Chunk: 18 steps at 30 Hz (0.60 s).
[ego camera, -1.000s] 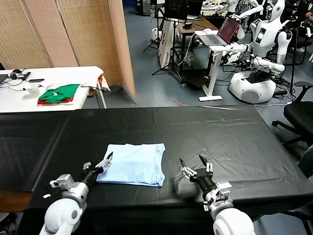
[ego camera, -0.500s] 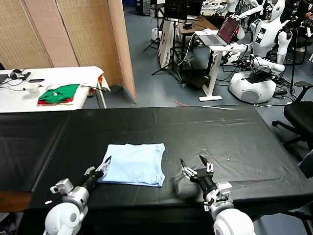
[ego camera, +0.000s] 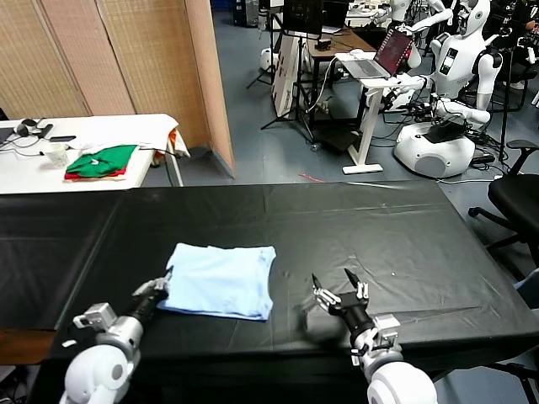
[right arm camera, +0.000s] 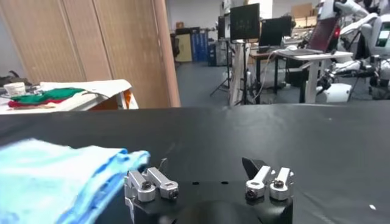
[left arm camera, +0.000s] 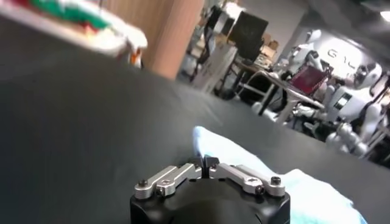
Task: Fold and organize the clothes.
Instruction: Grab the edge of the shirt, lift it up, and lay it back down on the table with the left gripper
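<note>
Broadly, a black-covered table [ego camera: 337, 219] fills the foreground, with a woven screen [ego camera: 126, 59] and a white side table [ego camera: 50, 164] behind it, and white robots [ego camera: 446, 93] by a laptop desk [ego camera: 370, 67] farther back. On the black cover lies the folded light-blue T-shirt [ego camera: 221, 280], toward the robot's left. The left gripper [ego camera: 162, 284] is pinched closed on the shirt's near-left corner. The right gripper [ego camera: 337, 290] hovers beside the shirt, apart from it, fingers spread and holding nothing. Green and red garments [ego camera: 101, 162] rest on the side table.

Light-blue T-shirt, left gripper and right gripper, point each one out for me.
light-blue T-shirt [ego camera: 221, 280], head view, middle of the folded cloth.
left gripper [ego camera: 162, 285], head view, shut fingers at the shirt's near-left corner.
right gripper [ego camera: 337, 284], head view, between its open fingers.
</note>
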Motion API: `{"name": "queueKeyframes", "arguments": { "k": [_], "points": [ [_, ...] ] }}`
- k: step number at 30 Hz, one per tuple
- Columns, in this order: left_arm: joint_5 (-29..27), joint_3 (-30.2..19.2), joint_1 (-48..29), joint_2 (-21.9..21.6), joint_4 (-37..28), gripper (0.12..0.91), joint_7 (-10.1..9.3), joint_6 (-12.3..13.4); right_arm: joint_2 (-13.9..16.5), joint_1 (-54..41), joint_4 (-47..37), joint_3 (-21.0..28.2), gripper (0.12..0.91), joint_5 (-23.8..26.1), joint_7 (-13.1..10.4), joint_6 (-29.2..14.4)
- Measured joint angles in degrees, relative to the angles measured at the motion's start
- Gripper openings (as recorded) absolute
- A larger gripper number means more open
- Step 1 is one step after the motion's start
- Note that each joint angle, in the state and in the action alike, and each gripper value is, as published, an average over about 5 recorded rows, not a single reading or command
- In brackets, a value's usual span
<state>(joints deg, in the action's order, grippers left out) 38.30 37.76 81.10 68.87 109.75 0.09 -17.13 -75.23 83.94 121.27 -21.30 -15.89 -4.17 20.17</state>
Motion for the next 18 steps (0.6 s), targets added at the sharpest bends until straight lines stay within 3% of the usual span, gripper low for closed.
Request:
{"name": "queueKeyframes", "arguments": {
  "k": [6,14,18],
  "points": [
    [-5.96,4.04,1.68,-5.91,2.25,0.161,0.25,1.42,-0.02,0.03,-0.38,-0.20,0.907,-0.01,-0.05,-0.14],
    [-3.45,14.67,6.09,-17.01,4.64,0.161,-0.44,1.84,-0.12,-0.13,-0.61,-0.34,0.907,-0.26,-0.17,-0.07],
    [-3.75,19.16,8.35,-20.26,6.55,0.161,-0.97,1.20,-0.46,0.10,-0.97,-0.08,0.907,-0.25,-0.17,-0.36]
  ]
}}
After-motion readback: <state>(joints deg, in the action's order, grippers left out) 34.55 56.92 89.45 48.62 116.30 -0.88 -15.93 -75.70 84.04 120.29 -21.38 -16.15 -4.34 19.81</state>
